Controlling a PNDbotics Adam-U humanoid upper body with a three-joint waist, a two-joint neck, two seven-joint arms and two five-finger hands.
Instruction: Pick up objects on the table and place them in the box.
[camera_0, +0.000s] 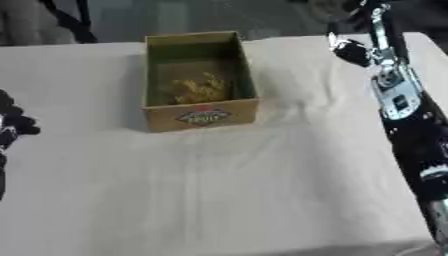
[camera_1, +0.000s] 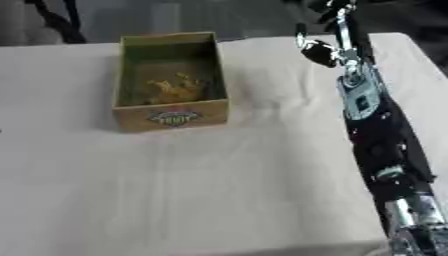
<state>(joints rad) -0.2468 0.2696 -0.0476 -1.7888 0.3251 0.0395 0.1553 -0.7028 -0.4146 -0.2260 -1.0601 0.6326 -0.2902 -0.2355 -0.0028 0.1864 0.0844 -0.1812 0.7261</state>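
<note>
Left eye view shows blurred yellow contents (camera_0: 201, 90) in the box (camera_0: 199, 117).

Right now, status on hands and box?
Left hand idle at left edge, fingers unclear. Right arm stretched toward the far edge, its hand indistinct. Box upright, something yellow inside. Nothing loose showing on the cloth.

left hand (camera_0: 12, 125) cut off, box contents (camera_0: 201, 90) blurred
</note>
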